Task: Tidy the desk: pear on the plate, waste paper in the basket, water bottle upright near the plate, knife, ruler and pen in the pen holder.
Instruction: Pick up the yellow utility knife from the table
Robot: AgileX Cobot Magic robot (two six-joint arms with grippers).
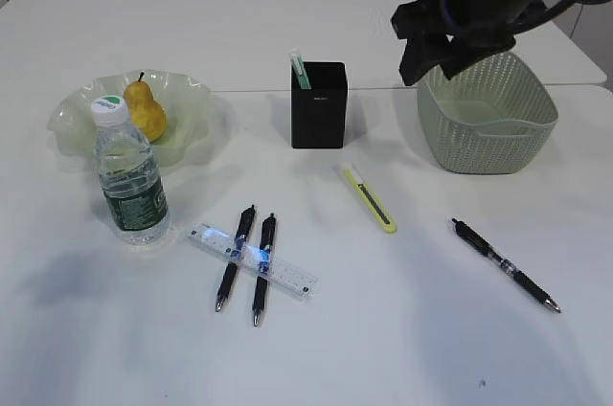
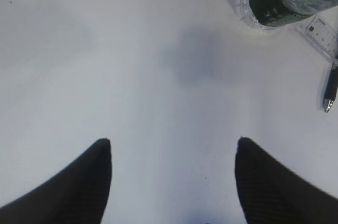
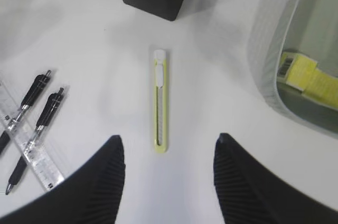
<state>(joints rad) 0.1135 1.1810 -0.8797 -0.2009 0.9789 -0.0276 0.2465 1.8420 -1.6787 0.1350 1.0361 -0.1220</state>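
right tool (image 3: 166, 179) open over knife (image 3: 160, 100) | knife lengthwise between fingers | basket (image 3: 269, 49) cut off | left tool (image 2: 173, 182) open, empty

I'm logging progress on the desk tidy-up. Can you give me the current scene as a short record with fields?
pear: yellow pear lying in wavy pale-green glass plate
bottle: clear plastic water bottle upright beside plate
holder: black square pen holder, one green-and-white item inside
on desk: yellow-green utility knife, clear ruler over two black pens, third black pen
basket: sage-green perforated basket, yellow paper inside
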